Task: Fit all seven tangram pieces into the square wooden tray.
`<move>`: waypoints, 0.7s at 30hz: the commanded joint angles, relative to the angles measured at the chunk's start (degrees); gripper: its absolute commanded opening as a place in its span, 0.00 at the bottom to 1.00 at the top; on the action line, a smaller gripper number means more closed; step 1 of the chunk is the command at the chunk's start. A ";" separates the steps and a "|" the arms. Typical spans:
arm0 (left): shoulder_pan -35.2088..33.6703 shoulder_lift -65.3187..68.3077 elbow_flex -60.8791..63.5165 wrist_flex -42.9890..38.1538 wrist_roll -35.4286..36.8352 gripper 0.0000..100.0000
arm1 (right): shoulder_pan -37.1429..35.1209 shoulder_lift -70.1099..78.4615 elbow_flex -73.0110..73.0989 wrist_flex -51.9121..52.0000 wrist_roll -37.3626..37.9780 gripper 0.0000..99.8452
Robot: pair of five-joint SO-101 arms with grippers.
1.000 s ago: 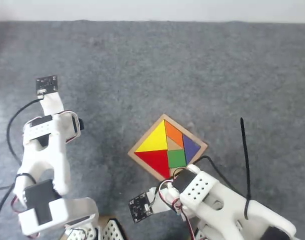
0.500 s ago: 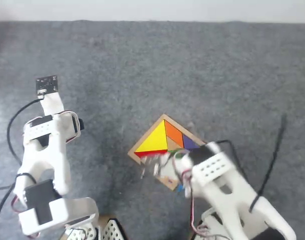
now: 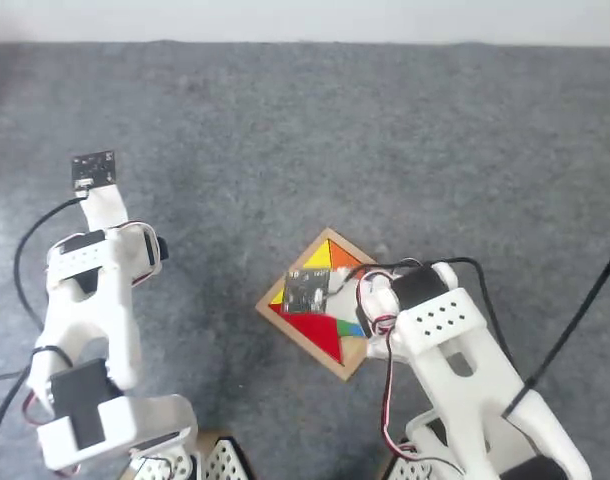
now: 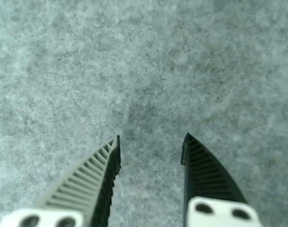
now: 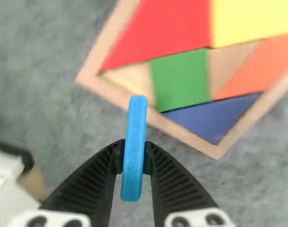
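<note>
Blue piece gripped on edge over the tray's rim

The right gripper (image 5: 134,144) is clamped on a light blue piece (image 5: 134,161), which stands on its thin edge between the ribbed fingers with its long axis running straight out past the fingertips, its far end over the rim of the tray (image 5: 182,135) beside a bare wooden gap next to the green square (image 5: 179,80). The tray (image 3: 295,338) lies turned like a diamond, one corner pointing at the table's (image 3: 285,130) far edge, and it holds a red triangle (image 3: 320,330), a yellow triangle (image 3: 320,258), an orange piece (image 5: 257,66) and a dark blue piece (image 5: 215,120). The left gripper (image 4: 151,139) hangs well apart over bare table, fingers spread (nothing between them)
</note>
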 commanded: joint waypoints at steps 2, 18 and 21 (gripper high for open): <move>0.35 -1.76 -0.13 -1.14 0.18 0.21 | -0.57 1.89 -3.16 -4.44 -17.85 0.02; 0.35 -1.76 -0.13 -1.14 0.18 0.21 | -4.09 10.68 -3.16 -14.46 -71.91 0.05; 0.35 -1.76 -0.04 -1.14 0.18 0.21 | -4.35 10.33 -3.16 -15.52 -81.93 0.07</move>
